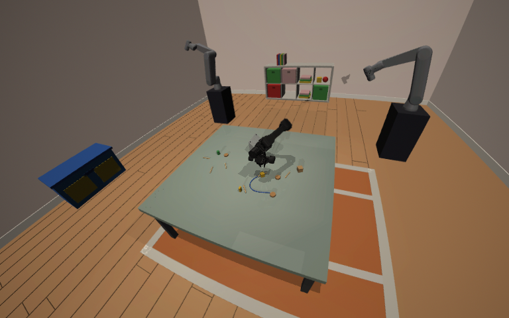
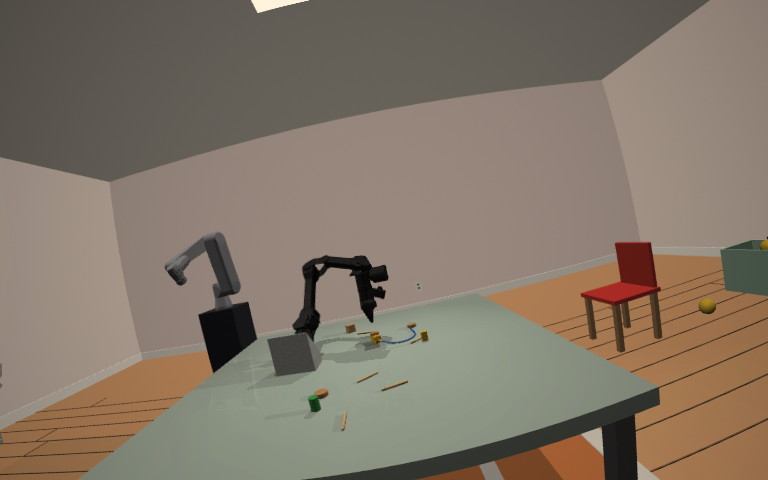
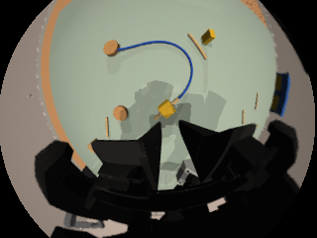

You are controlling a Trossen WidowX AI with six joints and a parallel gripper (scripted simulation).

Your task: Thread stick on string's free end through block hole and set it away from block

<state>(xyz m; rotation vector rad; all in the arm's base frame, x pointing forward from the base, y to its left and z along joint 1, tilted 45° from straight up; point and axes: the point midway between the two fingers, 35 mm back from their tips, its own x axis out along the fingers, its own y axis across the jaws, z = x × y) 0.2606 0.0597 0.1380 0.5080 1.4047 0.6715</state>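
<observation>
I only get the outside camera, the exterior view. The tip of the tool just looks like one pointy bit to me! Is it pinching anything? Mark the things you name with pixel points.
Observer: No. From the wrist view, the tool (image 1: 262,165) (image 2: 370,321) (image 3: 169,124) has its two fingers apart, with nothing between them.
Operator: Oh! So where's the stick? I can't make it out by the yellow block.
Observer: The wrist view shows wood (image 3: 157,117) poking out on both sides of the yellow block (image 1: 262,174) (image 2: 375,339) (image 3: 166,108).
Operator: Cool! Is there any furniture I can't see?
Observer: Yes, the top view shows a blue-topped cabinet (image 1: 77,161) (image 3: 284,94).
</observation>
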